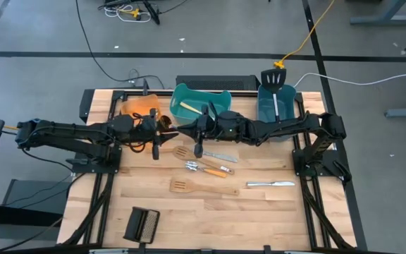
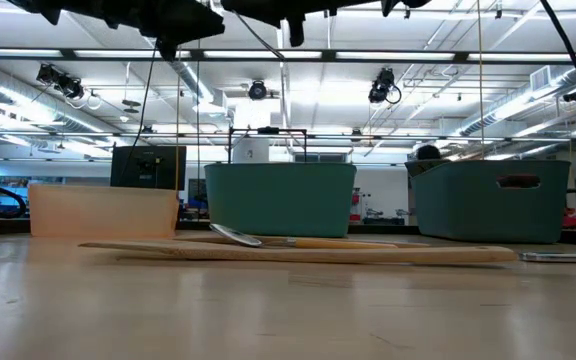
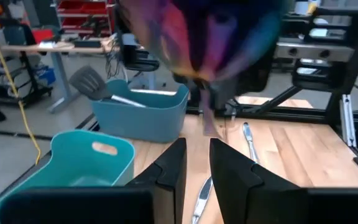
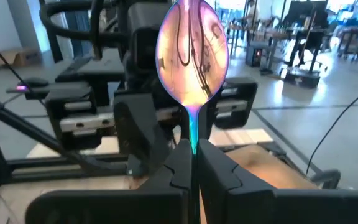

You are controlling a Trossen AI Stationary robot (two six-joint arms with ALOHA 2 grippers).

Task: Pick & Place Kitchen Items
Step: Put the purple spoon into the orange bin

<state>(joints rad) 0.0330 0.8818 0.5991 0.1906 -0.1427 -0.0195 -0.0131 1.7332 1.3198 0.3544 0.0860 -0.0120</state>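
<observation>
Iridescent pink spoon (image 4: pixel 192 53) is pinched by its thin stem in the right gripper (image 4: pixel 192 155), bowl up, fingers closed right onto it, held in the air over the table's far middle, near the light teal bin (image 1: pixel 192 102). The left gripper (image 3: pixel 196 165) faces it from the left, just beside it, jaws only a slit apart w/ nothing between them; the spoon's bowl shows blurred close in front of it.

Still on the table: two wooden spatulas (image 1: pixel 191 187), two knives, a small spoon (image 1: pixel 203 168). The black spatula (image 1: pixel 275 85) already stands in the dark teal bin (image 1: pixel 266 106) at far right; the orange bin (image 1: pixel 141 107) is far left.

Risks, as I judge them: the grip is on a narrow, slick stem, so the spoon could swivel or slip out. The two arms are v. close, so a collision or a knocked spoon is possible. Dropped short, it lands on the table, not in a bin.
</observation>
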